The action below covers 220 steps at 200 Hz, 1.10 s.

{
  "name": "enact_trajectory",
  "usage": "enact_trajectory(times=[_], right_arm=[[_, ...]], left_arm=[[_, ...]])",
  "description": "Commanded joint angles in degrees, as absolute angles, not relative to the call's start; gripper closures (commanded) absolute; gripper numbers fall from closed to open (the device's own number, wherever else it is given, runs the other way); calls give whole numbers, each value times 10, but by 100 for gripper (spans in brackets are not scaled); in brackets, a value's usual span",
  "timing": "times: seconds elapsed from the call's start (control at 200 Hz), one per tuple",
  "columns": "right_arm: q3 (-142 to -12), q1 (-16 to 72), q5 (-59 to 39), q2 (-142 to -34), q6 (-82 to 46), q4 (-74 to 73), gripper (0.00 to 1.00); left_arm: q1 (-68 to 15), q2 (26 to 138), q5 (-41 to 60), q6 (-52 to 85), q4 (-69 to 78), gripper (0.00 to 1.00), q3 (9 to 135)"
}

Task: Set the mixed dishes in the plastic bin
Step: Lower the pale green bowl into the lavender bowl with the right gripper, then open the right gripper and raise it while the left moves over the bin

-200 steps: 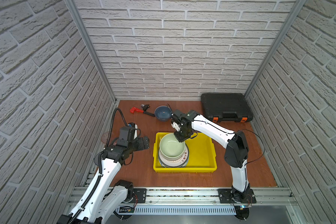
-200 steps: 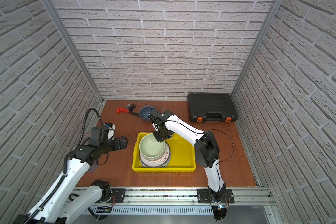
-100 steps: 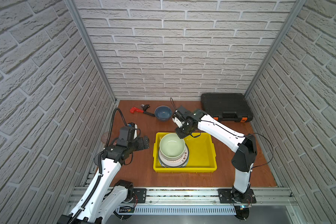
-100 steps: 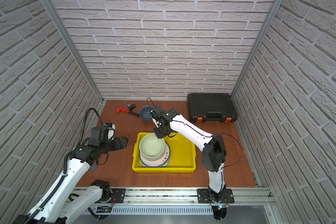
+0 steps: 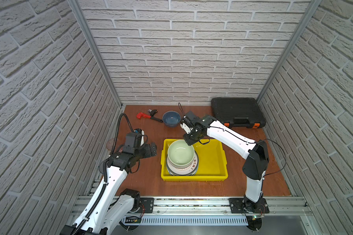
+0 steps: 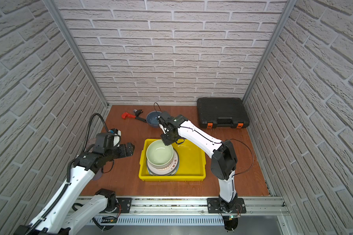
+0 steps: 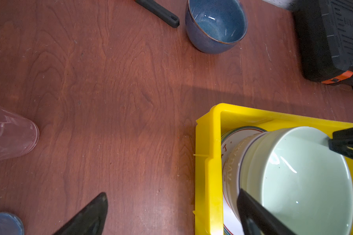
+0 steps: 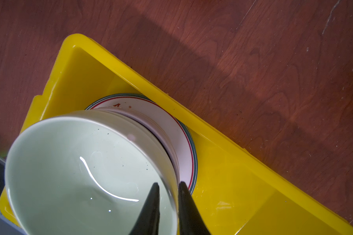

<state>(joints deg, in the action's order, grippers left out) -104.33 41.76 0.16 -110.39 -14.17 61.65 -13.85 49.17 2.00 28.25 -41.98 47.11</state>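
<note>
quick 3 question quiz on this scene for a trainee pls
1. True or false: the dark-blue bowl lies in the yellow bin.
2. The fingers of the right gripper straddle the rim of: A) a wrench B) the pale-green bowl C) a black case.
3. Which gripper stands open and empty?
Key: 1 false, it stands on the table beyond the bin. 2 B. 3 the left gripper.

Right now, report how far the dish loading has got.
Done: stacked plates lie in the yellow bin. In hand: the right fingers pinch the rim of the pale-green bowl, which sits atop that stack. Left: the dark-blue bowl stands on the table beside the wrench, and a pink tumbler and a blue tumbler wait near the open left fingers.
</note>
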Motion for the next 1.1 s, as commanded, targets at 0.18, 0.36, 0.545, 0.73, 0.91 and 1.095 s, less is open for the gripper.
enact_trajectory(times=[0.18, 0.36, 0.545, 0.73, 0.91, 1.095], right_arm=[[-1033, 417, -2, -1116, -141, 601, 83], [-1034, 414, -7, -1121, -140, 599, 84], [-1027, 411, -9, -1118, -140, 593, 88], [-1026, 410, -4, -1107, -140, 597, 79], [-1025, 410, 5, -1074, -138, 605, 70], [-1000, 410, 20, -1020, -141, 606, 61]], left_arm=[[-133, 498, 22, 277, -403, 2, 465], [-131, 500, 22, 277, -403, 2, 465], [-131, 505, 23, 279, -399, 2, 465], [-131, 516, 28, 283, -389, 2, 469], [-131, 540, 57, 286, -372, 4, 479], [-139, 580, 131, 290, -371, 18, 506]])
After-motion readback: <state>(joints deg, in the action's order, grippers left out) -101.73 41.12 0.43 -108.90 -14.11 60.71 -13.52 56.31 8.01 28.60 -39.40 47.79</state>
